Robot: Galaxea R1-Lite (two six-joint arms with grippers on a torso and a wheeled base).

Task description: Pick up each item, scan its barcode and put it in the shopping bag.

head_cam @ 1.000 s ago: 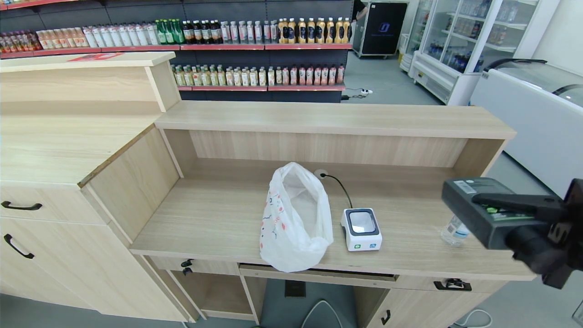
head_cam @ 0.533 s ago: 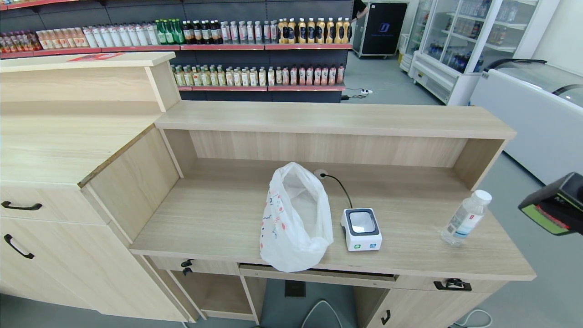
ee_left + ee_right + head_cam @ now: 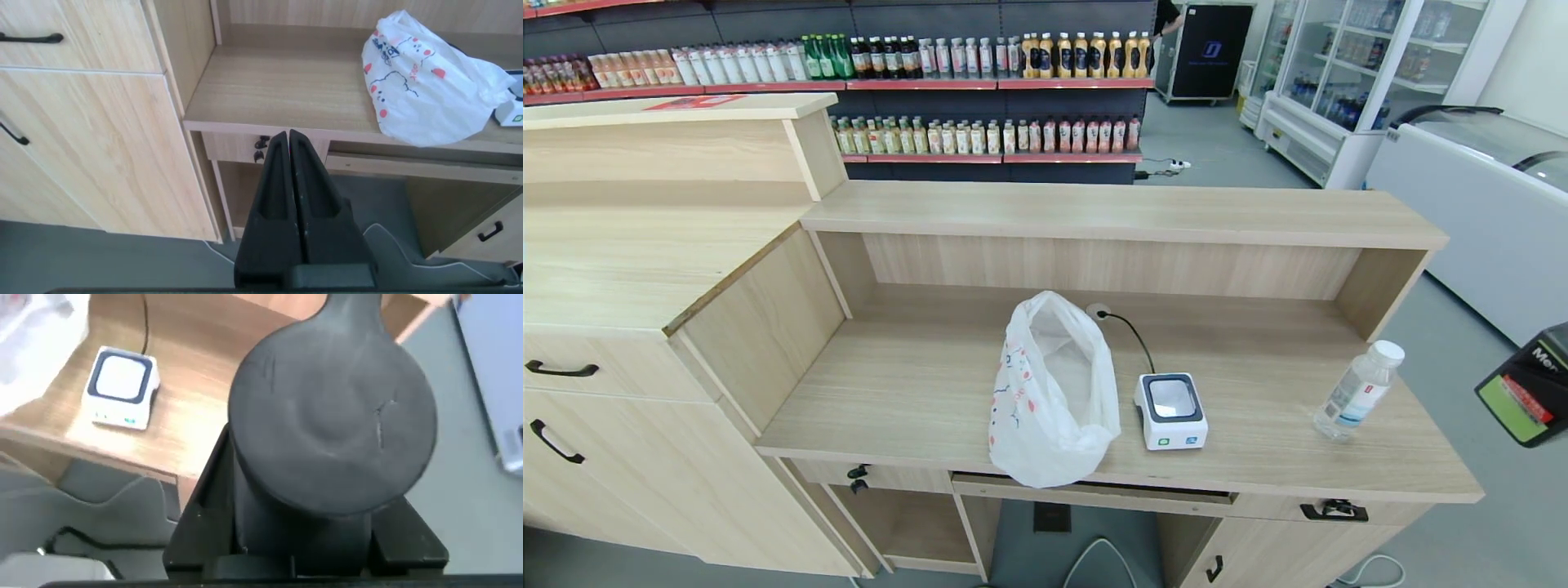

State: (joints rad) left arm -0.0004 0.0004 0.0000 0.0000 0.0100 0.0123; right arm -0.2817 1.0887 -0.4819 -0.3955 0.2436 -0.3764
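Bottle, flat-sided and dark, sits clamped in right tool.

A shop: drink bottles line far shelves, glass-door fridges stand far right, a barcode scanner sits on the checkout table.

Nothing reads in full. The dark bottle at the right edge of the head view bears white letters cut by the frame and a green and red label; the bottle at lower right has a label too small to read. The bag at centre shows red and blue printed figures, the black cabinet at the top a blue emblem, and a red sign lies upper left, illegible.
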